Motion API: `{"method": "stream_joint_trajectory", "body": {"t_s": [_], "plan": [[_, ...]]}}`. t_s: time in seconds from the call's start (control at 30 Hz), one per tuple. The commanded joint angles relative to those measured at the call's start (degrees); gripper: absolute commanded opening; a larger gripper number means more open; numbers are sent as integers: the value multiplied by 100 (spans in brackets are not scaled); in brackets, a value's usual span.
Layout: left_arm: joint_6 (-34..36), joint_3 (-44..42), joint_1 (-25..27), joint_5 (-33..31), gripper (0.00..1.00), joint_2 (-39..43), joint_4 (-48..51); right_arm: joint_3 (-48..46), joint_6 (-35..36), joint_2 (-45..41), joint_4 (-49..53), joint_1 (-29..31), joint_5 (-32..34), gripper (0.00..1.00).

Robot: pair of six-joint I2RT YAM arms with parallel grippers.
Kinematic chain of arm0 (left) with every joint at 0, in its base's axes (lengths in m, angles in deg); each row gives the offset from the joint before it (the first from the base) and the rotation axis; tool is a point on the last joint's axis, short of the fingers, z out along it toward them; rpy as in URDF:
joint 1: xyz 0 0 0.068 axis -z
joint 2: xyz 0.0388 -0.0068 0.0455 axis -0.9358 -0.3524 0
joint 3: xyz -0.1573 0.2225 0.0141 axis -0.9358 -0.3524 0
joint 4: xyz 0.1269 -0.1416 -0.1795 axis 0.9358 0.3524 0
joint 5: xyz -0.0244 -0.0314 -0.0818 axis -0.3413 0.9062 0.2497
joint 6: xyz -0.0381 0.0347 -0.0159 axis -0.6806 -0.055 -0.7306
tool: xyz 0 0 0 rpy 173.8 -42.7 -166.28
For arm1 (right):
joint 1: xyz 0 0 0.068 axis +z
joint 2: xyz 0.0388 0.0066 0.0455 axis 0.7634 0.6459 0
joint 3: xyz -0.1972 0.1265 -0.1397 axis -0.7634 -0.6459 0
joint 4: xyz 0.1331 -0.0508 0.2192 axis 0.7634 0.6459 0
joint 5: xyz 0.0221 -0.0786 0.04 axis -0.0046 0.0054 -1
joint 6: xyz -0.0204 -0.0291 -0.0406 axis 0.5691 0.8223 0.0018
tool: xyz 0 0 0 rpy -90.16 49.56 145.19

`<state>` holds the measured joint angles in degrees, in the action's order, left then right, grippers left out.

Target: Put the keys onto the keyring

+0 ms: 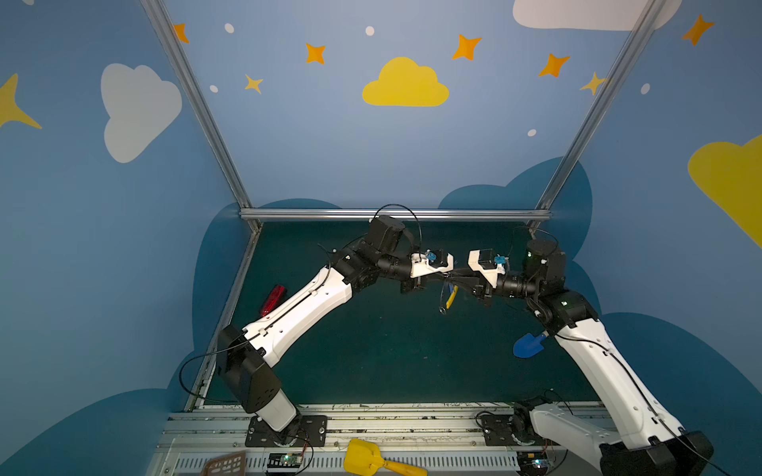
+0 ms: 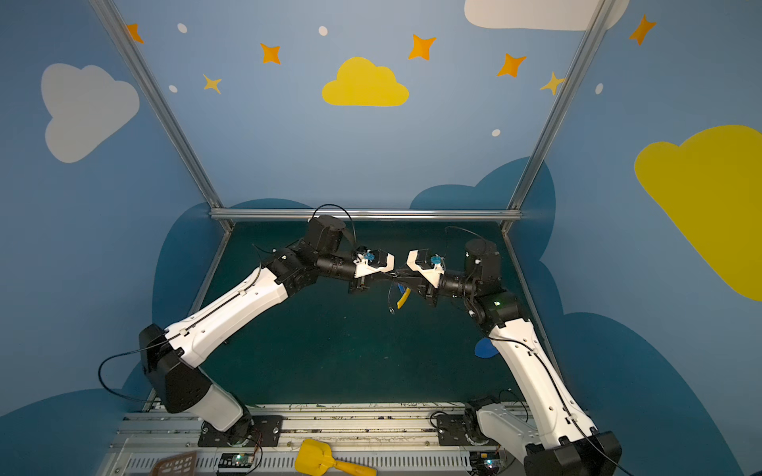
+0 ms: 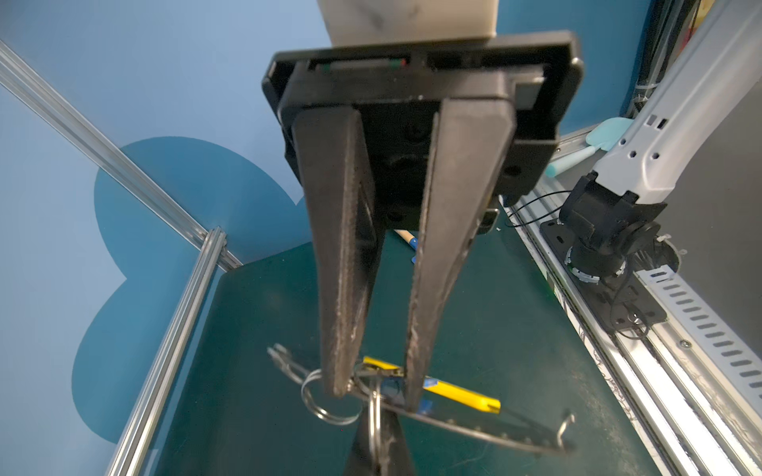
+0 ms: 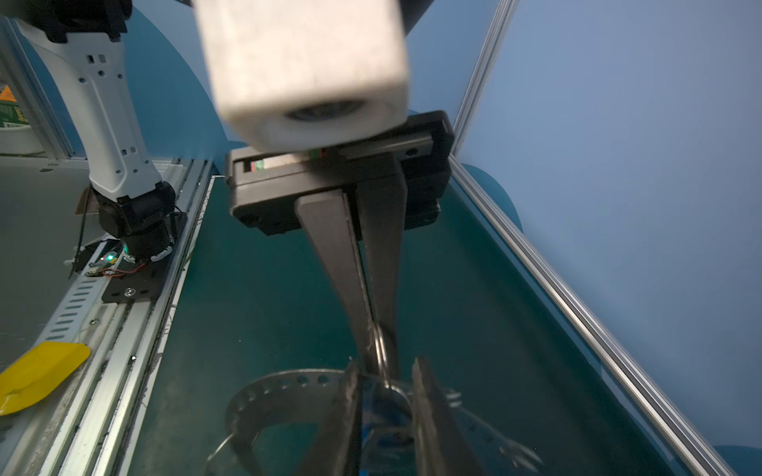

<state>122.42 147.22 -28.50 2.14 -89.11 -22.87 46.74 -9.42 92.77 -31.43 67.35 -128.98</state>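
Observation:
Both grippers meet in mid-air over the middle of the green mat. The keyring [image 3: 474,432], a thin grey studded hoop with a yellow arc [image 3: 453,391], hangs between them; it shows in both top views [image 1: 450,297] [image 2: 403,297] and in the right wrist view [image 4: 280,387]. My left gripper [image 3: 377,449] [image 4: 377,354] [image 1: 443,278] is shut on a small metal split ring [image 3: 373,412]. My right gripper [image 4: 385,366] [image 3: 375,391] [image 1: 455,284] has its fingers parted, and between them sit the keys' blue tag [image 3: 426,406] [image 4: 367,432] and the hoop. A second metal ring [image 3: 325,395] and a silver piece [image 3: 280,358] hang beside them.
A blue toy shovel [image 1: 527,345] lies on the mat by the right arm and a red object [image 1: 273,300] by the left arm. A yellow scoop [image 1: 367,457] and a brown grid piece [image 1: 224,463] lie on the front rail. Aluminium frame bars [image 1: 396,214] edge the mat.

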Motion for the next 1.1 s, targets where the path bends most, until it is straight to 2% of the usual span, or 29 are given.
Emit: {"method": "stream_joint_trajectory", "body": {"t_s": [0.0,0.13,0.2,0.27,0.33,0.47,0.67,0.87,0.97,1.07], "plan": [[-138,-46,-25,269,3,196,-337,-49,-100,-11,-123,-44,-397,16],[-119,-60,-26,233,3,214,-330,9,-44,45,-30,-64,-464,1],[-66,-44,-17,153,5,202,-267,46,-22,53,12,-82,-475,0],[7,15,-17,-11,13,175,-112,112,44,72,152,-81,-425,0],[186,187,-5,-188,26,119,234,203,191,109,411,-89,-391,0],[679,741,69,-612,33,-107,1155,380,320,201,796,-73,-316,0],[1233,1405,253,-1022,29,-461,2143,581,420,322,1183,23,-106,0],[1423,1636,386,-1340,24,-642,2522,723,506,365,1386,155,103,0],[1432,1671,413,-1467,17,-679,2592,760,531,382,1430,188,162,0],[1420,1693,432,-1503,7,-698,2613,778,553,400,1456,227,227,0]]}}
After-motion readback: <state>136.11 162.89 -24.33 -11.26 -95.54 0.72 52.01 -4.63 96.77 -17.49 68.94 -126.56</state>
